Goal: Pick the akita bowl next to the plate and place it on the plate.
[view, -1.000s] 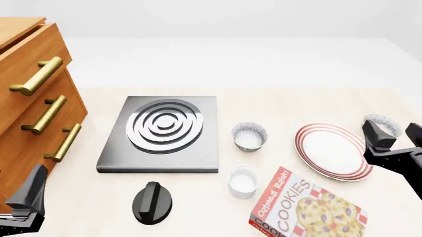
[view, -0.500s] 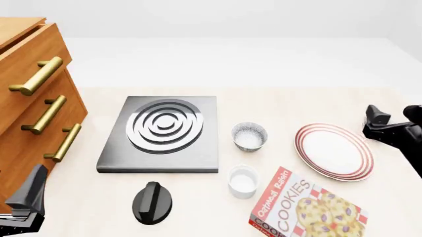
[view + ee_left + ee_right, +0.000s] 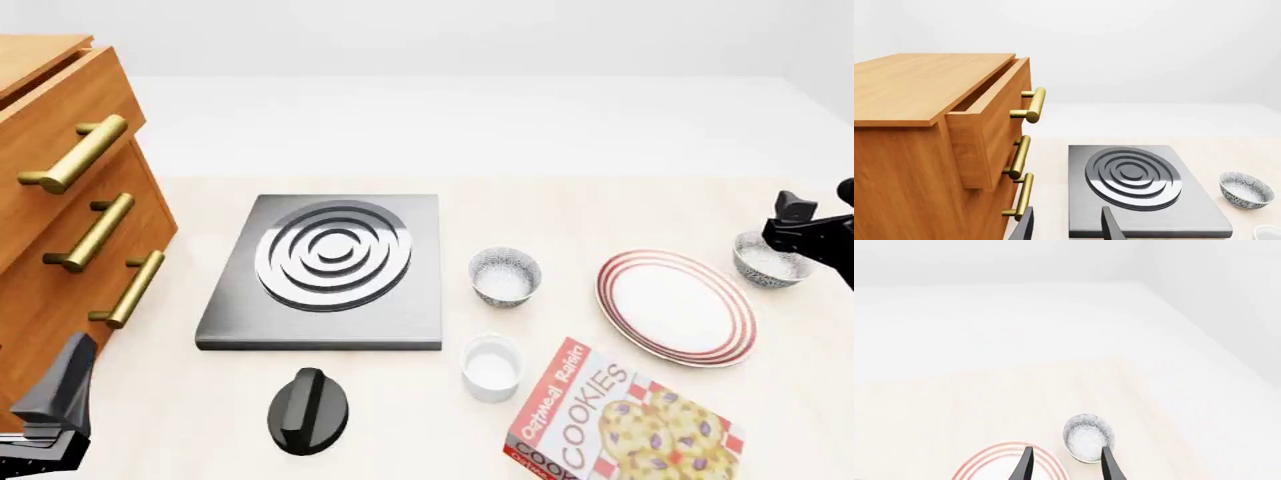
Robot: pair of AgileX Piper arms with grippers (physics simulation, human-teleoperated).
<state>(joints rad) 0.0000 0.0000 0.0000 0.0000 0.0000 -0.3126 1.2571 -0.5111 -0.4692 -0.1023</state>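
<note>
Both arms are matte black and angular; each tool (image 3: 1066,225) (image 3: 1066,463) ends in two thin, dark, tapered fingers.

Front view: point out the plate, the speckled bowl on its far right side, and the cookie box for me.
plate (image 3: 674,305): front view, on its bare white centre.
akita bowl (image 3: 763,263): front view, on its white inside.
cookie box (image 3: 617,420): front view, on its printed top face.

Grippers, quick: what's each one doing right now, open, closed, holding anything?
Left gripper: open, holding nothing, near the stove plate.
Right gripper: open, holding nothing, by the akita bowl beside the plate.
</note>
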